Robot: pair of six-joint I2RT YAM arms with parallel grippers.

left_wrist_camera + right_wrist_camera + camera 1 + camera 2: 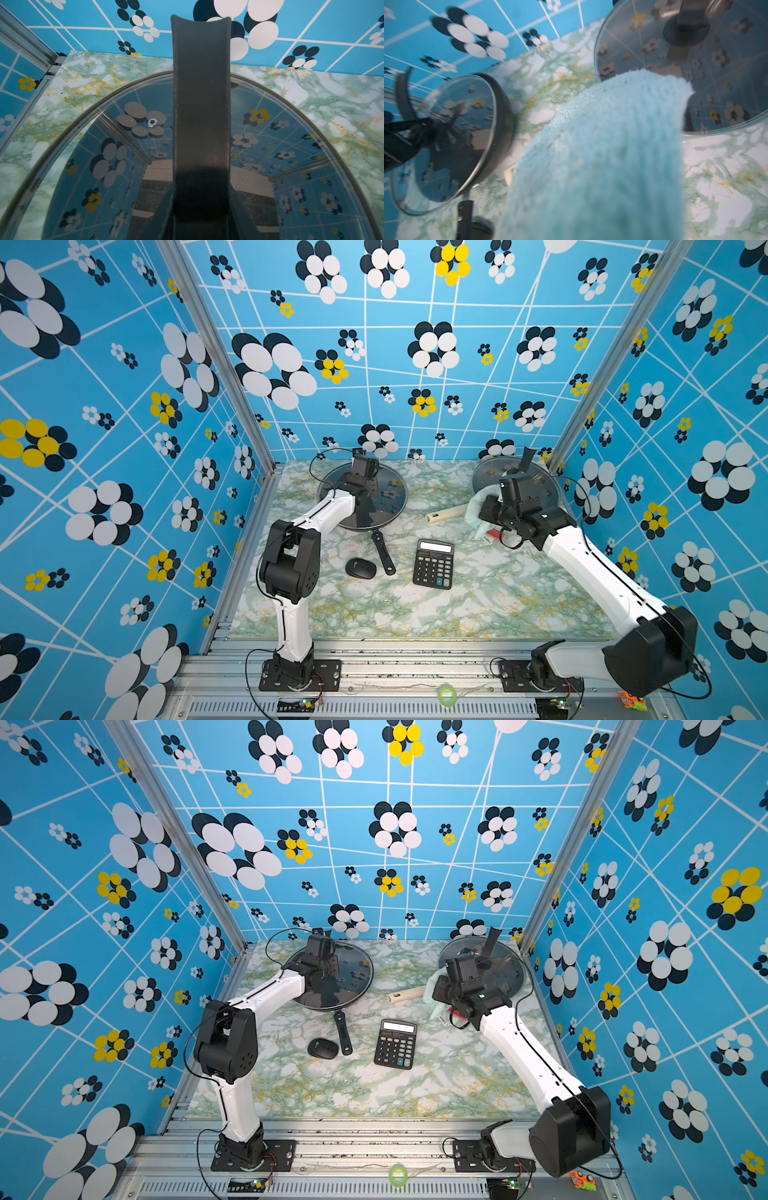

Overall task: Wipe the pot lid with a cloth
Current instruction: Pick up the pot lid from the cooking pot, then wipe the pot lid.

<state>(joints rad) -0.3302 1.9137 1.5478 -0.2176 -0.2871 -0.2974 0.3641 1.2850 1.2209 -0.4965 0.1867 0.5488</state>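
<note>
The pot lid [388, 499], slick, breakable glass, sits tilted on the pan [363, 527] far left, its strap handle [201, 104] apparently pinched by the left gripper [362, 486]. The cloth [602, 155], soft and light, hangs pinched in the right gripper [484, 512], jaws pressed together.

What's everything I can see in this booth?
table: one, green-white marble
pan: one, black, back left
pan lid: one, glass, on pan
second lid: one, glass, back right
cloth: one, mint green, in right gripper
tube: one, beige, between the lids
calculator: one, black, centre
mouse: one, black, beside pan handle
red thing: one, small, by cloth
ring: one, green, before table's front edge
left gripper: one, black, gripping pan lid's handle
right gripper: one, black, shut on cloth
</note>
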